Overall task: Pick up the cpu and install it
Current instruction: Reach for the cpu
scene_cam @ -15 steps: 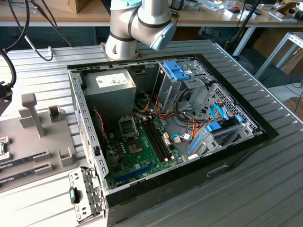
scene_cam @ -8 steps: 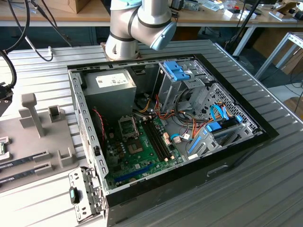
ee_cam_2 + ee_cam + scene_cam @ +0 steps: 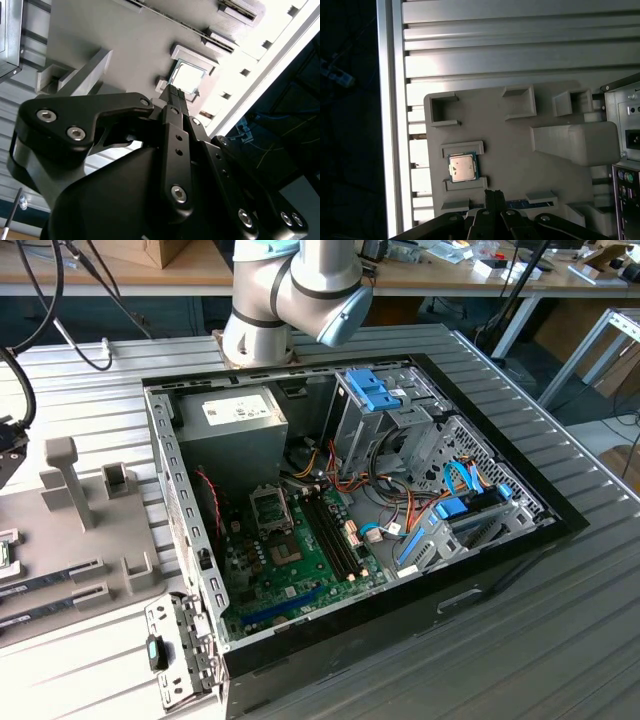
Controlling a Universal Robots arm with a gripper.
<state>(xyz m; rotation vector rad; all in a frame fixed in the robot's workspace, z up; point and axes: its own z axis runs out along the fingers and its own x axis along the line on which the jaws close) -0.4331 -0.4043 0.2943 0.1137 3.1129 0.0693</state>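
The cpu (image 3: 462, 167), a small square chip with a silvery top and green rim, lies flat in a framed recess of the grey holder tray (image 3: 520, 165). In the second wrist view the cpu (image 3: 188, 77) shows as a bright square just beyond my fingertips (image 3: 173, 91). My gripper (image 3: 494, 194) hovers over the tray beside the chip without touching it, its two fingers pressed together and holding nothing. On the green motherboard (image 3: 300, 570) inside the open computer case (image 3: 350, 510), the cpu socket (image 3: 270, 508) stands open with a silvery metal frame.
Memory sticks (image 3: 60, 575) lie in slots of the tray (image 3: 90, 540), and a tall grey post (image 3: 62, 475) rises from it. A power supply (image 3: 235, 415), blue drive cages (image 3: 375, 390) and cable bundles crowd the case. The arm's base (image 3: 290, 290) stands behind the case.
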